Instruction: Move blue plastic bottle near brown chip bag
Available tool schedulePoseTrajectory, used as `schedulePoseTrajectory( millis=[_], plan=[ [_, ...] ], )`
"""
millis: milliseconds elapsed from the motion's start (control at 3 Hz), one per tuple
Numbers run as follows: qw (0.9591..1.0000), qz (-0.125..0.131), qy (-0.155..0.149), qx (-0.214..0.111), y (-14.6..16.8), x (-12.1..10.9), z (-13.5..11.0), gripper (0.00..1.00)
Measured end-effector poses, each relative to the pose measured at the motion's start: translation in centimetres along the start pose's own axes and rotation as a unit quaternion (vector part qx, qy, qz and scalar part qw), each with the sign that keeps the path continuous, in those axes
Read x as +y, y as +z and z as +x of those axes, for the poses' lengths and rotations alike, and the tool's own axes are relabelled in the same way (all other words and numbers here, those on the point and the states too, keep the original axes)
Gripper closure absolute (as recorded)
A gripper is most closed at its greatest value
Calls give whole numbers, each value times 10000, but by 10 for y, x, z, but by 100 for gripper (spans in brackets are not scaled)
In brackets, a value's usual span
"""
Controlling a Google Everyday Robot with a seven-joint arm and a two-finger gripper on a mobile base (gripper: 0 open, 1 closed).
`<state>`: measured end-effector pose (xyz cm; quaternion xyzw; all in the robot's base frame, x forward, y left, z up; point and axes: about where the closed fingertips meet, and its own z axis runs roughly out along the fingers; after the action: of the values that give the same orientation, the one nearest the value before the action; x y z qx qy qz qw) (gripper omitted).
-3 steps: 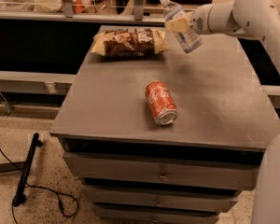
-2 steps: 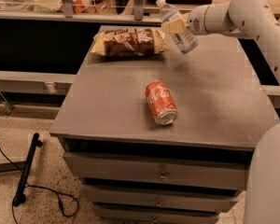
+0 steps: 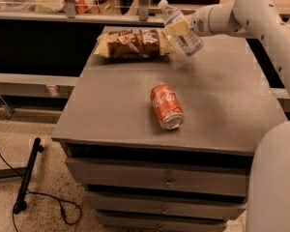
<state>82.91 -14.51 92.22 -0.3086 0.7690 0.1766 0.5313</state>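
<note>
Over the far side of the cabinet (image 3: 222,105), we see the gripper (image 3: 178,29) clamped on the tilted bottle (image 3: 192,41), just right of the chip bag (image 3: 133,43), seemingly ready for setting down.

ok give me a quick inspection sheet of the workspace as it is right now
surface: grey cabinet top, drawers beneath.
job's things: blue plastic bottle held tilted, cap up-left, apparently clear of the top, just right of the brown chip bag; bag lies flat at the far edge.
clutter: red soda can on its side, mid-top.
grippers: gripper shut on the bottle, over the far side.
cables: black cable on the floor, left, by a black pole.
surroundings: cluttered counter behind.
</note>
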Motion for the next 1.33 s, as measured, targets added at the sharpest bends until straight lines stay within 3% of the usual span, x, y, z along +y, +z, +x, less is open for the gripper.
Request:
schedulePoseTrajectory(
  millis=[333, 1333],
  plan=[
    [9997, -155, 28, 200, 5, 4, 4, 82],
    [9962, -418, 181, 742, 12, 13, 19, 13]
  ],
)
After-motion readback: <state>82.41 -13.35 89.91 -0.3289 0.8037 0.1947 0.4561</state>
